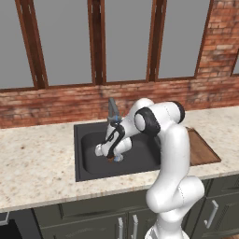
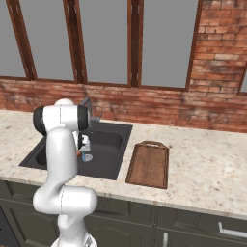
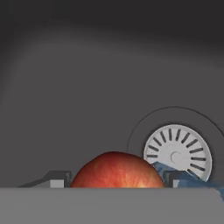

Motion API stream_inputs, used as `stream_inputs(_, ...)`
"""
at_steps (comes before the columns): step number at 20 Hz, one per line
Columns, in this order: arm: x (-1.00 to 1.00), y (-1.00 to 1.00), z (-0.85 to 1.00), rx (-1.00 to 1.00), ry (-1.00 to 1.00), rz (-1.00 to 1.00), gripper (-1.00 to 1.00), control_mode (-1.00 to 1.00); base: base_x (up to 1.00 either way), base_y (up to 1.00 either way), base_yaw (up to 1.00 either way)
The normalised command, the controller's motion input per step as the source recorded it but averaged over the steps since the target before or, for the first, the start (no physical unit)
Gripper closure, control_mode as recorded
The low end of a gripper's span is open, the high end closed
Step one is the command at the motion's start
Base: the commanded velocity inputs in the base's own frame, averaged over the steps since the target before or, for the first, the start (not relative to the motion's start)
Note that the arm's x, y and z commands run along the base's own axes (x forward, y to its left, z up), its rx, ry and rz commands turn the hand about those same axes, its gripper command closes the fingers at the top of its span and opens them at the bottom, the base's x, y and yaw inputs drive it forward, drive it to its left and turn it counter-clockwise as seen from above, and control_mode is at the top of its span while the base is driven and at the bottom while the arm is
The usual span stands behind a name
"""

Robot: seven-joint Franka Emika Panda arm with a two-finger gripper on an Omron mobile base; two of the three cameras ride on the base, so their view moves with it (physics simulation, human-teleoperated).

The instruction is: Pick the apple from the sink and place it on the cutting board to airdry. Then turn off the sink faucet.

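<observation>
1. Apple (image 3: 116,169) low in the hand view, red with a yellowish patch at the bottom, lying between the two finger tips (image 3: 56,180), one on each side of it.
2. Finger tips close against the sides of the apple; cannot tell whether pressing on it or only beside it, so jaw state not clear.
3. In the left base view, small reddish spot of the apple (image 1: 111,159) just under the gripper (image 1: 113,157), down inside the sink (image 1: 88,165).
4. In the right base view, gripper (image 2: 83,155) also low in the sink (image 2: 108,166), with an orange bit of apple (image 2: 78,154) at its tip, partly hidden behind the arm.
5. Round silver drain (image 3: 177,156) just beside the apple, to its right in the hand view; blue water (image 3: 192,180) crossing the lower edge of the drain.
6. Faucet (image 1: 112,110) at the back rim of the sink, behind the hand.
7. Cutting board (image 2: 149,164) on the counter (image 2: 202,164) just beside the sink, on its right, loop handle toward the brick wall; nothing on it.
8. Same board (image 1: 201,148) partly hidden by the arm in the left base view.
</observation>
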Motion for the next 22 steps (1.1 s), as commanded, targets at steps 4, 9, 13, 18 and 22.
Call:
stream_inputs(4,-0.27,-0.03,0.34,0.00,-0.02,0.00,1.00,-1.00,0.00,0.00,0.00)
stream_inputs(9,-0.27,-0.13,0.35,0.00,-0.04,0.00,1.00,-1.00,0.00,0.00,0.00)
stream_inputs(13,-0.30,-0.20,0.41,0.00,-0.03,0.00,1.00,-1.00,0.00,0.00,0.00)
stream_inputs(18,-0.33,-0.23,0.47,0.01,0.00,0.00,1.00,-1.00,0.00,0.00,0.00)
stream_inputs(22,-0.28,-0.21,0.57,0.01,0.00,0.00,1.00,-1.00,0.00,0.00,0.00)
